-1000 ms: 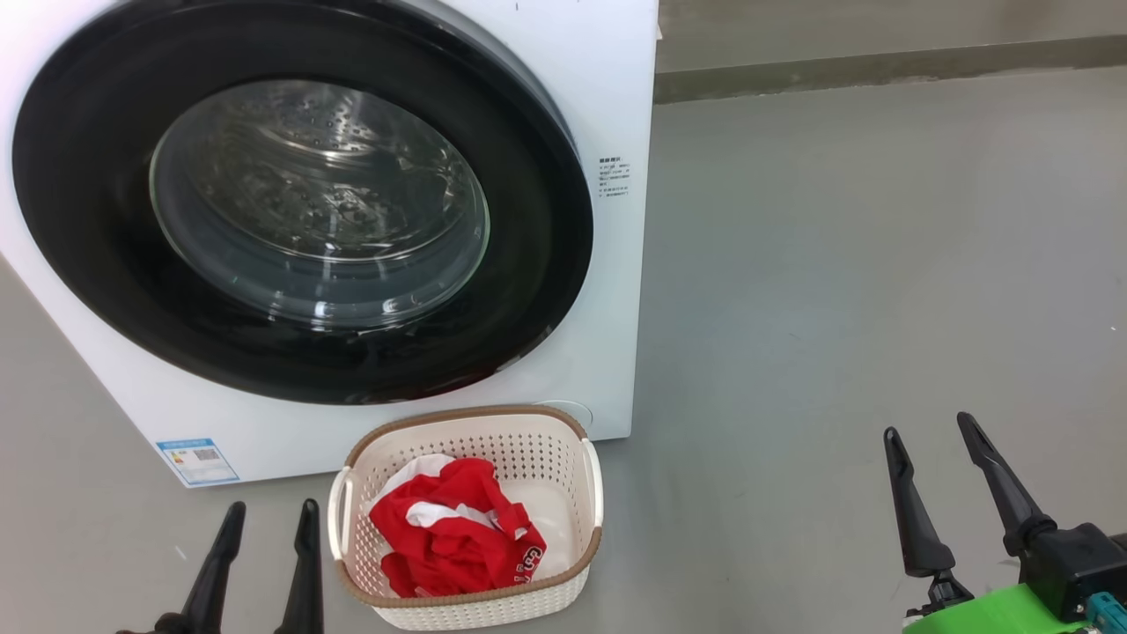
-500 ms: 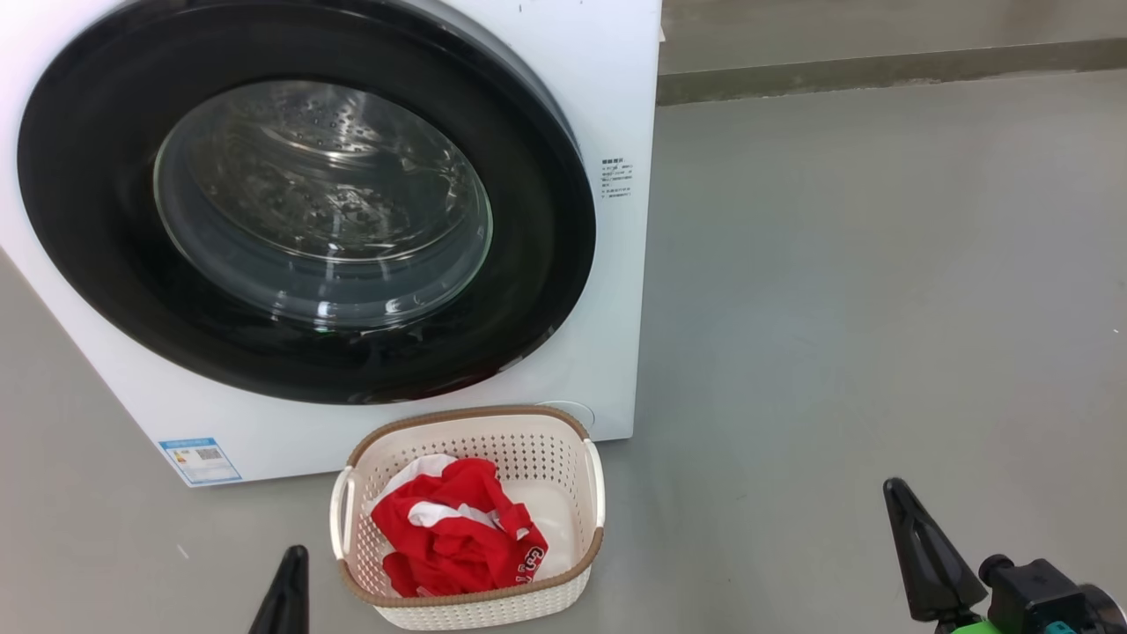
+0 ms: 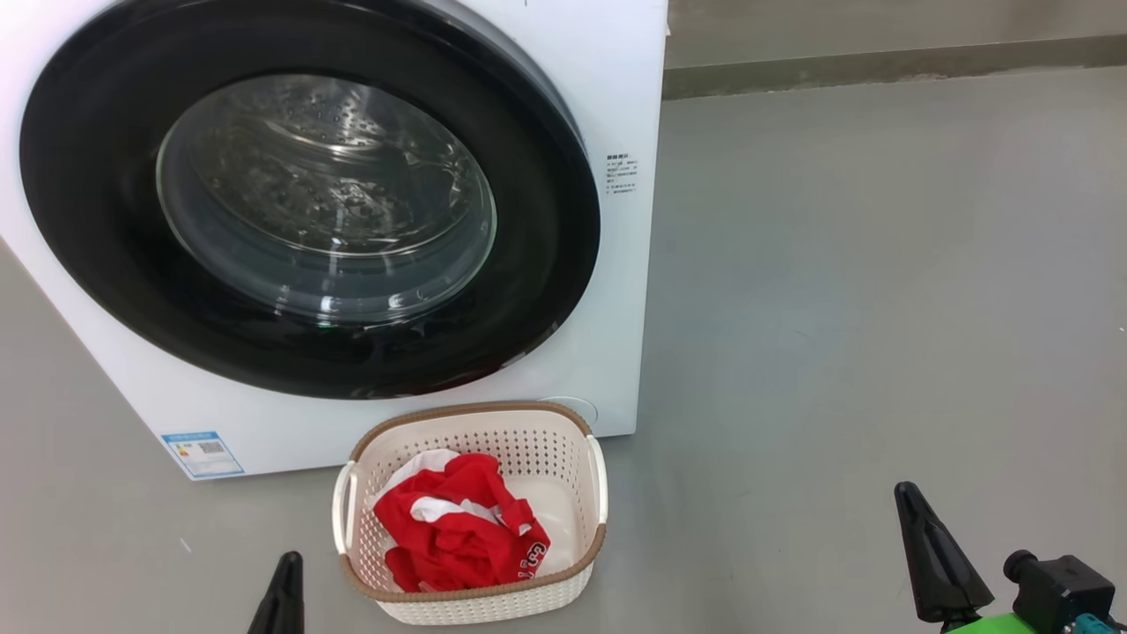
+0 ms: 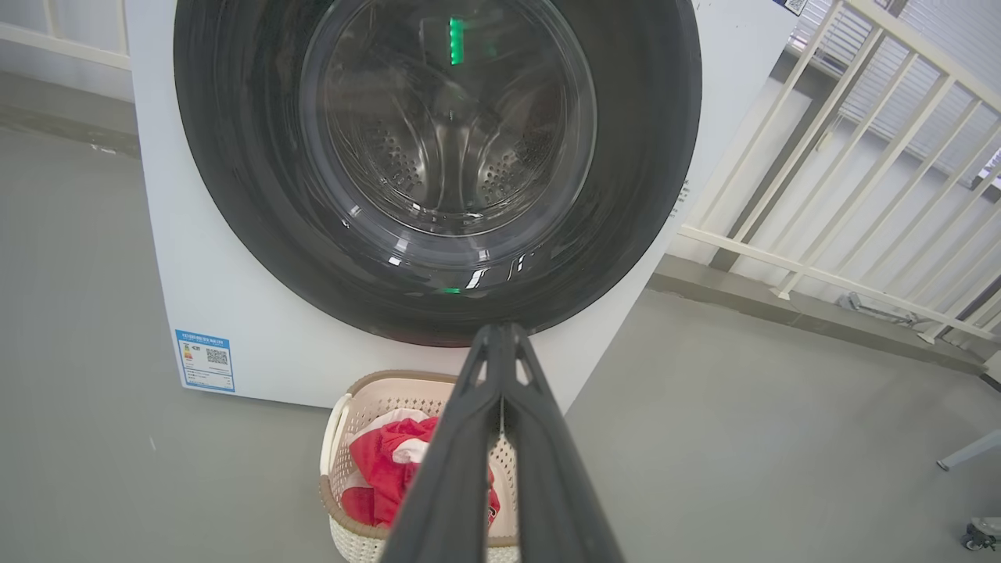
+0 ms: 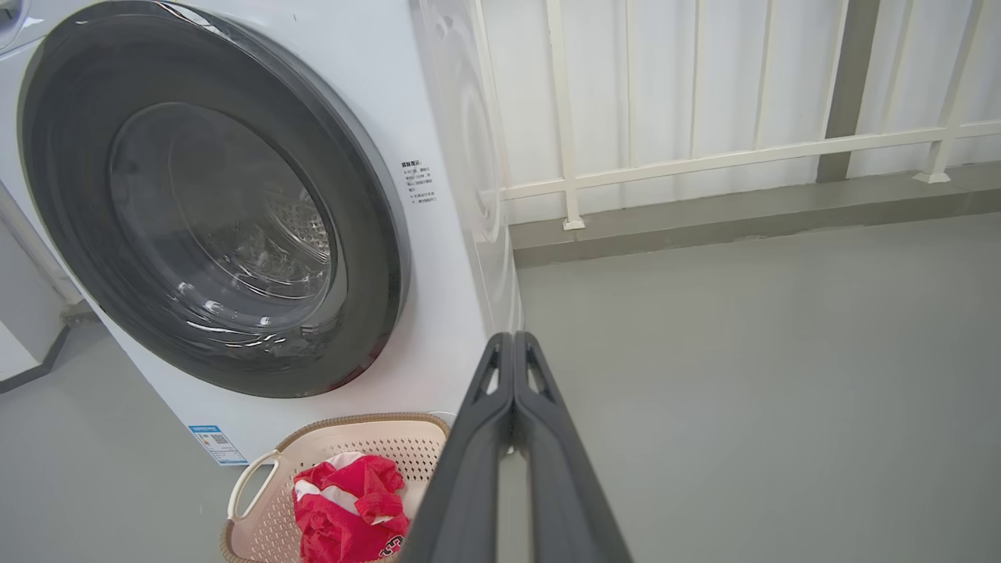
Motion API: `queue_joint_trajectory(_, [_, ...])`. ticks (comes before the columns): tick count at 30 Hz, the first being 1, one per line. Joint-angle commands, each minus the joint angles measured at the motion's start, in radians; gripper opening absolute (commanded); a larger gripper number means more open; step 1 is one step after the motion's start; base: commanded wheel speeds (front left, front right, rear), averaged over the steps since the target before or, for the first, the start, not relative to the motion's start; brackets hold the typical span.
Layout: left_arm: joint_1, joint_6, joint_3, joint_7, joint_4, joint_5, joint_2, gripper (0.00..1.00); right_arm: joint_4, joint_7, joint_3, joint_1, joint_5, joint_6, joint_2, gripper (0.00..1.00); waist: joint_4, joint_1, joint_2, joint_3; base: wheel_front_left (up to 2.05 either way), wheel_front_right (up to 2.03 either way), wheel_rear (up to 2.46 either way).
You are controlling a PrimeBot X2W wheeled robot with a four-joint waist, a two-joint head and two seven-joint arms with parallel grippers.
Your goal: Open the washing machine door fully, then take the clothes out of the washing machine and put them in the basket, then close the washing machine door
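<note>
Blue label (image 3: 202, 453), seven o'clock on the washing machine (image 3: 616, 88), is unreadable. Left gripper (image 4: 500, 335) and right gripper (image 5: 512, 339) are pinched together, empty.

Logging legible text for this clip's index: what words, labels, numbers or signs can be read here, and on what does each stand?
Nothing reads clearly.
blue label, low on the washing machine front: small print and a square code, too small to read.
black print block, right of the washing machine door: too small to read.
white lettering on the clothes in the basket: creased, unreadable.
</note>
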State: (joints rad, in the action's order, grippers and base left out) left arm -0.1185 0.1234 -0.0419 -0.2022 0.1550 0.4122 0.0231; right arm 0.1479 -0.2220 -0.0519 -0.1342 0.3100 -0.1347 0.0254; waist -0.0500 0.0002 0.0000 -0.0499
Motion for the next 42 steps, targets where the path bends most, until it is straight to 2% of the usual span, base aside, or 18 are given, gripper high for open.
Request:
queue_joint_trajectory(1, [0.039, 0.001, -0.011, 0.006, -0.019, 0.032, 0.010, 0.00, -0.020, 0.006, -0.001, 0.045, 0.033, 0.001, 0.011, 0.00, 0.001, -0.0002, 0.0000, 0.001, 0.00, 0.00, 0.00])
queue_joint_trajectory(42, [0.109, 0.003, -0.034, 0.121, 0.022, 0.465, 0.016, 0.00, 0.023, 0.119, -0.013, 0.117, 0.513, 0.002, 0.024, 0.00, 0.019, -0.0002, 0.0000, 0.020, 0.00, 0.00, 0.00])
